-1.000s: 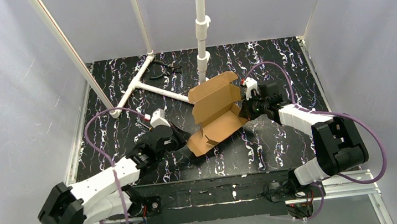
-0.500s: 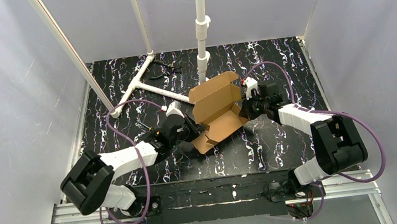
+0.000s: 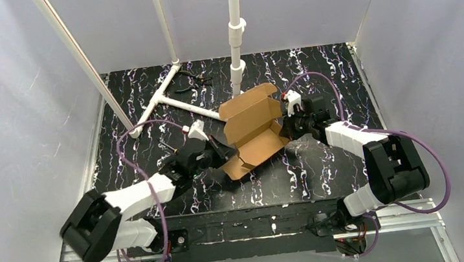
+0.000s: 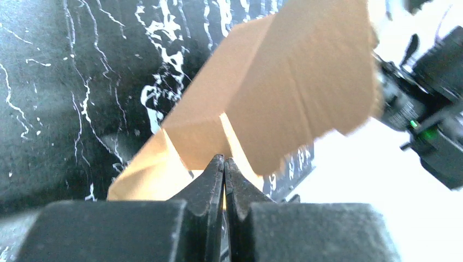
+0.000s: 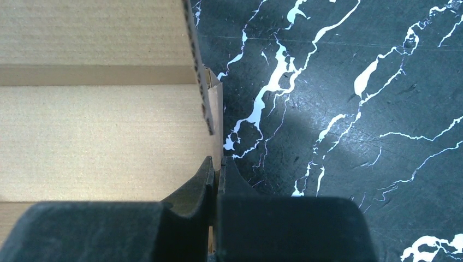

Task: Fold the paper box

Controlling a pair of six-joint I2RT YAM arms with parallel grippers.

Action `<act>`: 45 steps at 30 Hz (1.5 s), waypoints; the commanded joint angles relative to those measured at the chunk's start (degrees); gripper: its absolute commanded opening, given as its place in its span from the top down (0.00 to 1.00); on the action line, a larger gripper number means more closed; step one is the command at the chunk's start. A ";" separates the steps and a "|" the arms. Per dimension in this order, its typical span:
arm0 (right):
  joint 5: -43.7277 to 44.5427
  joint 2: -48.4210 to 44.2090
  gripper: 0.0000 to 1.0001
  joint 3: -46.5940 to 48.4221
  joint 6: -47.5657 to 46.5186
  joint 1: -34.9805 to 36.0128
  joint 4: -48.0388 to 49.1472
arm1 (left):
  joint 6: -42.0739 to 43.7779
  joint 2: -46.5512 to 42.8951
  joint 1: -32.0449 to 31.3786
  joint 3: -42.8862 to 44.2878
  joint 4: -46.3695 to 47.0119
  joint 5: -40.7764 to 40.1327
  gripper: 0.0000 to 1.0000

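Paper box (image 3: 252,135), top external view: half-formed and open at mid-bench (image 3: 325,179), long axis running near-left to far-right. Left claw (image 3: 222,153) meets its left side, right claw (image 3: 284,127) its right.

Left wrist view: left claw closed, tips against a cardboard fold, nothing between them.

Right wrist view: right claw clamped on the paper box's side wall.

Black surface (image 3: 314,70) with white and purplish veining; white pipe T-piece (image 3: 168,102) lying flat at far left; upright white pipe (image 3: 235,33) standing at far centre; another white pipe (image 3: 78,56) slanting up on the left; small dark hand tool (image 3: 198,77) near the far edge; plain white walls (image 3: 14,128) around.
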 commanded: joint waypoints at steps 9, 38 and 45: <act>-0.99 0.06 0.99 1.33 0.35 0.41 1.46 | 14.91 -27.12 5.54 -11.29 1.27 7.62 0.24; -5.90 0.25 0.99 1.41 -0.12 0.41 1.28 | 21.69 8.20 21.72 9.23 19.21 58.46 1.00; -6.69 -0.72 0.99 1.07 0.17 0.41 1.54 | 19.14 6.64 22.38 6.60 19.57 52.93 0.77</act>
